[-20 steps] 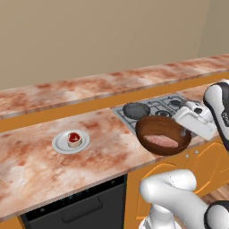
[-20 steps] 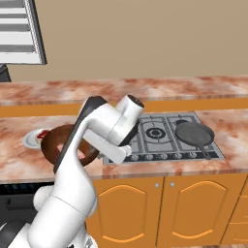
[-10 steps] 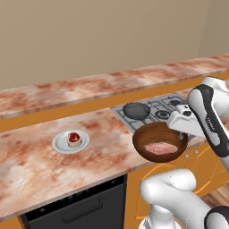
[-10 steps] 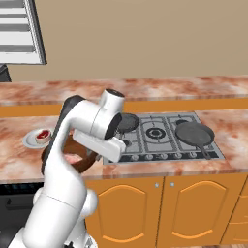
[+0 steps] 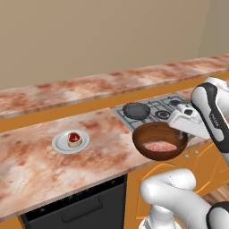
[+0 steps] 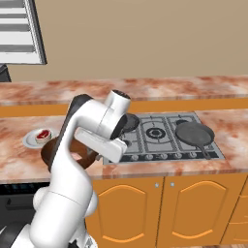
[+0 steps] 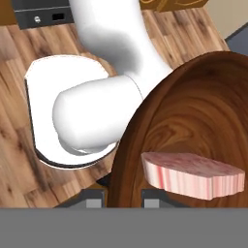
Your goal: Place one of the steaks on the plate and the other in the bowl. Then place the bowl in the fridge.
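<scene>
My gripper [image 5: 180,133] is shut on the right rim of the dark brown bowl [image 5: 160,141] and holds it in the air at the counter's front edge. The pale pink steak [image 5: 159,146] lies inside it. In the hand view the bowl [image 7: 193,116] with the steak [image 7: 191,174] hangs over the wooden floor, and its rim runs between the fingertips [image 7: 92,198]. The deep red steak [image 5: 74,138] sits on the plate [image 5: 60,145] on the counter to the left. In the right base view the arm hides most of the bowl [image 6: 47,151]. Pale fridge shelves [image 6: 17,31] show at the top left there.
A hob [image 5: 156,109] with a small dark pan [image 5: 136,109] lies just behind the bowl. A larger frying pan [image 6: 193,133] rests on the hob's right side. A dark oven front [image 5: 76,205] sits under the counter. A raised ledge [image 5: 89,89] runs along the back.
The arm has shifted only slightly with the bowl still gripped. The bowl has sunk slightly at the counter's front edge. Plate and red steak have stayed put.
</scene>
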Motion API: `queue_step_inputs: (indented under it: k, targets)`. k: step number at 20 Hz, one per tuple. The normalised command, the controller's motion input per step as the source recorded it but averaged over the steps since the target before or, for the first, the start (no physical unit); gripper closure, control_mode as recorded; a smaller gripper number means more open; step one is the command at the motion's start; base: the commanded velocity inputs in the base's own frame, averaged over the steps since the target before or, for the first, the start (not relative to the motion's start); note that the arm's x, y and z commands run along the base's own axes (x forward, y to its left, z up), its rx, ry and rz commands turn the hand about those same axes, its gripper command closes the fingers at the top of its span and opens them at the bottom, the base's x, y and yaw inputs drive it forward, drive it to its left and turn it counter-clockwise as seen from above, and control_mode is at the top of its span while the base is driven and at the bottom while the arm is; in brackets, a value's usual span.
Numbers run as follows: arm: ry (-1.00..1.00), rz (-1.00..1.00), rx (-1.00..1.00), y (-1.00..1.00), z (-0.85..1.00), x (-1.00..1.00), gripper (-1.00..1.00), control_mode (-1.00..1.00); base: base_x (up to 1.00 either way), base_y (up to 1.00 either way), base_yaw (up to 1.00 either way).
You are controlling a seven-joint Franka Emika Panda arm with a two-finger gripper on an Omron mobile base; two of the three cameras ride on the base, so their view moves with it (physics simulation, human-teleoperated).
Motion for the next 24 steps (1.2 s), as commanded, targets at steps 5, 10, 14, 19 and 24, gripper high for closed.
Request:
queue_step_inputs:
  k: [5, 10, 14, 19, 24]
  targets:
    - [0.0, 0.0, 0.02, 0.0, 0.0, 0.0, 1.0, -1.0, 0.0, 0.0, 0.0]
    - [0.0, 0.0, 0.0, 0.0, 0.0, 0.0, 1.0, -1.0, 0.0, 0.0, 0.0]
    - [0.0, 0.0, 0.0, 0.0, 0.0, 0.0, 1.0, 1.0, 0.34, -0.47, 0.06]
    - [0.0, 0.0, 0.0, 0.0, 0.0, 0.0, 1.0, 1.0, 0.58, -1.0, 0.08]
    - [0.0, 0.0, 0.0, 0.0, 0.0, 0.0, 1.0, 1.0, 0.21, -1.0, 0.01]
